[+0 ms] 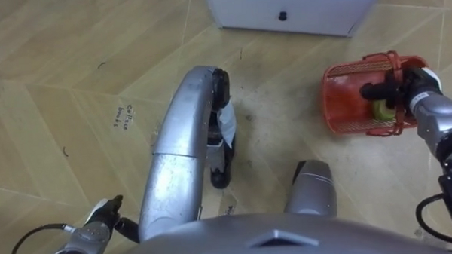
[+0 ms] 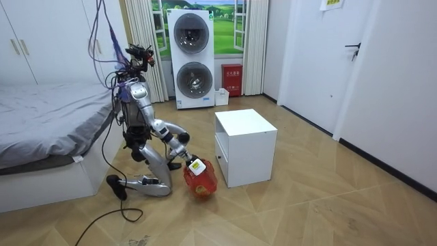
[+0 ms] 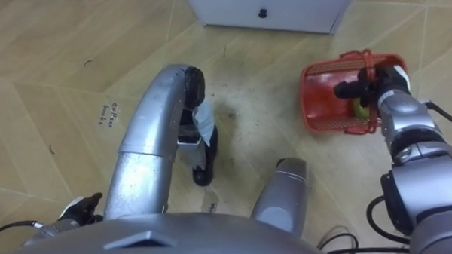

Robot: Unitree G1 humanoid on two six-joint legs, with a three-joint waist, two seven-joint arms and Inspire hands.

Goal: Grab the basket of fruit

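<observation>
Left eye view: right hand (image 1: 403, 91) is clamped on the handle of the red basket (image 1: 340, 100), dark fingers curled around it. The basket sits low by the floor (image 1: 50, 65), near the front of the white cabinet (image 1: 290, 12) and off the right end of its drawer face. It's tilted, with the mouth turned toward the hand. Can't tell if it's clear of the floor. A green fruit (image 1: 382, 111) is inside, just below the gripping fingers. Left hand (image 1: 100, 222) is down low, well away from the cabinet on the robot's left side; it's open. In the room view the robot kneels on the cabinet's (image 2: 246, 147) left side, with the basket (image 2: 200, 181) against the cabinet's near lower corner.
</observation>
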